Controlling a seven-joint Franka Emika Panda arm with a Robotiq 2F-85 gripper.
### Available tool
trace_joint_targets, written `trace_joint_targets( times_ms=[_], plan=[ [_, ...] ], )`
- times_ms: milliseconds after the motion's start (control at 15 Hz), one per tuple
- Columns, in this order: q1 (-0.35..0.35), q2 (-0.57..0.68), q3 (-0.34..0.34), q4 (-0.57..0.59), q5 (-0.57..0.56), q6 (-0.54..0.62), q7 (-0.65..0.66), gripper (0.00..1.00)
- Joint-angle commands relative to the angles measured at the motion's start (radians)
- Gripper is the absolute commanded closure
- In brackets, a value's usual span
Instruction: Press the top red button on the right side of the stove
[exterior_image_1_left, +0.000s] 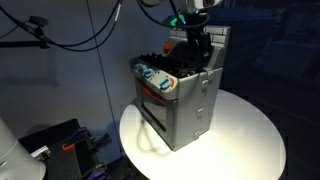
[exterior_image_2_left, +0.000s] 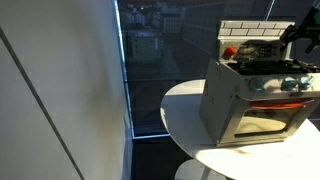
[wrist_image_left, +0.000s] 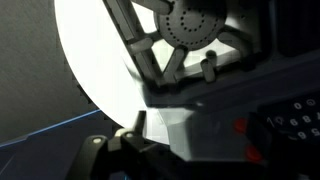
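Round white counter (exterior_image_1_left: 250, 140), dark room. In an exterior view: stove (exterior_image_1_left: 180, 100) mid-counter, hand (exterior_image_1_left: 196, 48) just above its cooktop rear. In an exterior view: brick back panel (exterior_image_2_left: 255, 30) upright. Wrist view: burner (wrist_image_left: 190, 25) close; hand's opening cannot be told.

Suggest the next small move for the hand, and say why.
Probably ease the hand toward the red button on the stove. In an exterior view the hand hangs over the black cooktop, and the wrist view shows the button off to one side.
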Motion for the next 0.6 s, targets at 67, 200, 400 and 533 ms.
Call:
trace_joint_targets(
  times_ms=[67, 200, 400, 533],
  plan=[
    [0.003, -0.069, -0.005, -0.045, 0.019, -0.092, -0.056, 0.00],
    [0.000, -0.090, -0.004, -0.052, 0.023, -0.145, -0.082, 0.00],
    [-0.003, -0.138, -0.004, -0.066, 0.021, -0.239, -0.123, 0.00],
    [-0.006, -0.182, -0.004, -0.077, 0.025, -0.315, -0.165, 0.00]
  ],
)
